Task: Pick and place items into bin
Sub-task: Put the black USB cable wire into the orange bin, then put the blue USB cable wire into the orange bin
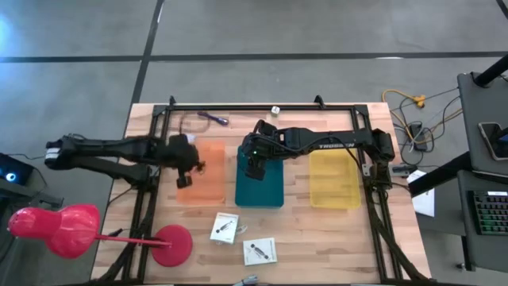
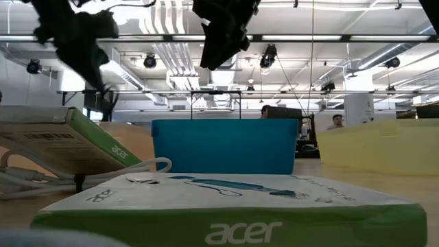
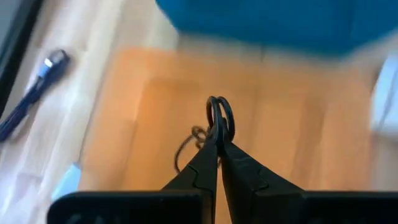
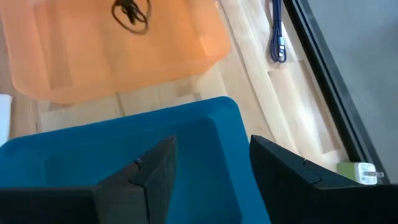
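My left arm reaches in from nine o'clock across the table, its left gripper [image 1: 184, 179] hanging above the orange bin [image 1: 208, 191], fingers [image 3: 239, 165] pressed together on a black wire ring [image 3: 219, 117] that stands up past their tips. Below it hangs more of the same black wire, blurred in the left wrist view and clearer in the right wrist view, where it shows as a dark tangle [image 4: 130, 13]. My right arm stretches in from three o'clock, and the right gripper [image 1: 254, 168] hovers over the teal bin [image 1: 266, 195] with its fingers [image 4: 152, 174] spread and nothing between them. The yellow bin [image 1: 334, 181] stands at three o'clock from the teal one. The purple stick tool [image 1: 213, 118] lies on the wood at twelve o'clock from the orange bin, a tiny white cube [image 1: 275, 110] sits near the far rail, and two white square packets [image 1: 225, 228] [image 1: 259, 251] rest at six o'clock. The pink-red stand [image 1: 171, 245] fills the near left corner, its head overhanging the edge. In the low view an acer box [image 2: 233, 209] blocks most of the tabletop.
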